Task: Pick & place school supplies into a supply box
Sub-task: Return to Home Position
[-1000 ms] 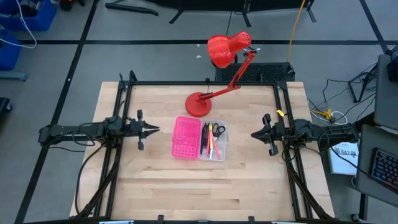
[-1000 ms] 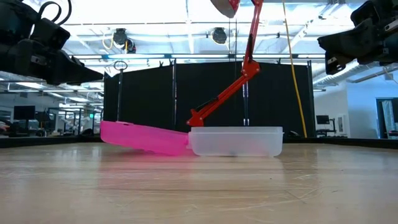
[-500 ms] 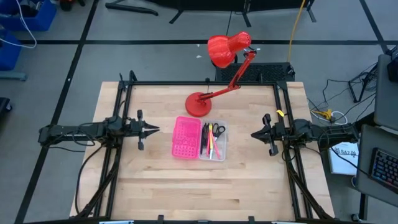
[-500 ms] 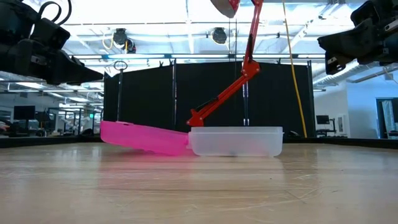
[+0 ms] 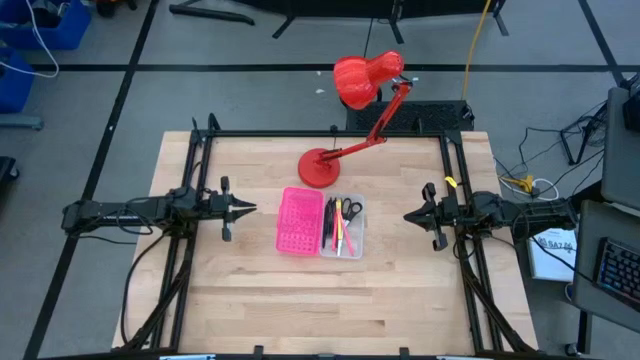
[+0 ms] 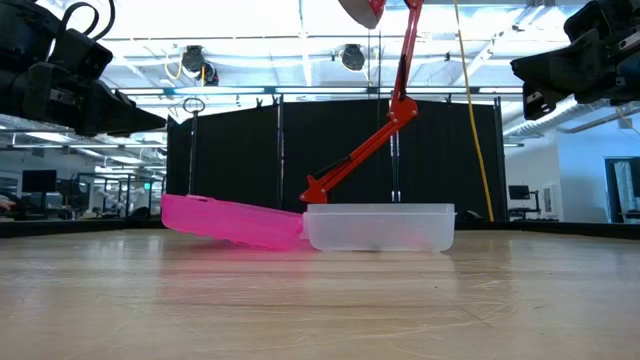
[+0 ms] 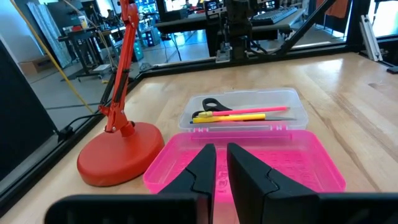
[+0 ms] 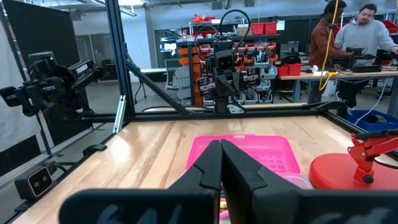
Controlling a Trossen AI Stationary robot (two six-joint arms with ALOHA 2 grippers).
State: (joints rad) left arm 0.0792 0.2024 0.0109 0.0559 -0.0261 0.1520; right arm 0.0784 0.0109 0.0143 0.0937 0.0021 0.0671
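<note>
Both arms level above the table, aimed inward at the box [image 5: 320, 222]. Left gripper [image 5: 247, 208] slightly open, right gripper [image 5: 410, 215] – fingers pressed together, both holding nothing. Box open mid-table by the lamp [image 5: 320, 168]. Inside clear half: scissors [image 7: 216, 104], approx. 3 pens [image 7: 249, 114] – exact count hard to make out.

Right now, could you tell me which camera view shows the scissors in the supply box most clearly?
The left wrist view: the scissors lie in the supply box's clear half beside the pens, handles plainly visible. The high view shows them small, from above. The low view shows only the box's wall; the right wrist view hides them.
</note>
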